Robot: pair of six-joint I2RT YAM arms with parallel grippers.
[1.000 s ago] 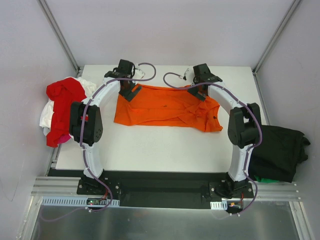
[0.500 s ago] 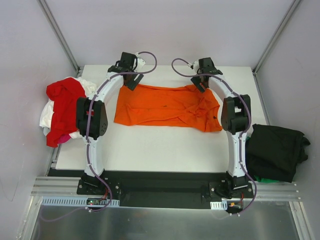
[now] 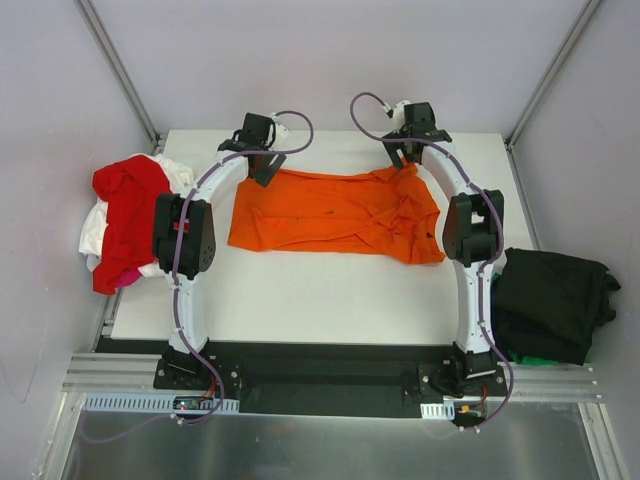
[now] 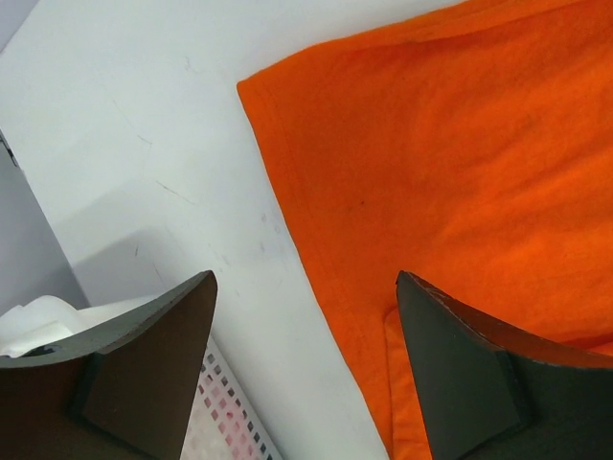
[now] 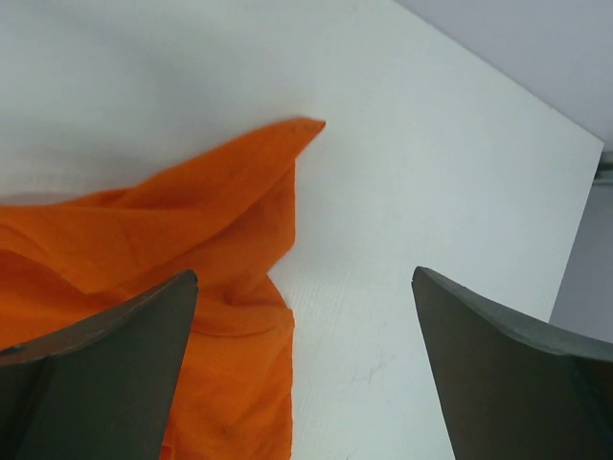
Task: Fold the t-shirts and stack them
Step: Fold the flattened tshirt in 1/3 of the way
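An orange t-shirt (image 3: 335, 212) lies spread and wrinkled across the far half of the white table (image 3: 320, 290). My left gripper (image 3: 267, 166) hovers open over its far left corner. In the left wrist view the orange t-shirt (image 4: 441, 144) edge runs between the open left gripper (image 4: 305, 278) jaws, untouched. My right gripper (image 3: 402, 152) hangs open by the far right corner. In the right wrist view the right gripper (image 5: 305, 276) straddles the orange t-shirt (image 5: 172, 230) edge and bare table, gripping nothing.
A red t-shirt (image 3: 125, 210) lies heaped on a white one (image 3: 93, 232) off the table's left edge. A black t-shirt (image 3: 555, 300) sits bunched at the right edge, with something green (image 3: 530, 358) under it. The enclosure's back wall rises just behind both grippers.
Both grippers have drawn back from the orange t-shirt's far corners toward the table's far edge. The shirt has stayed in place.
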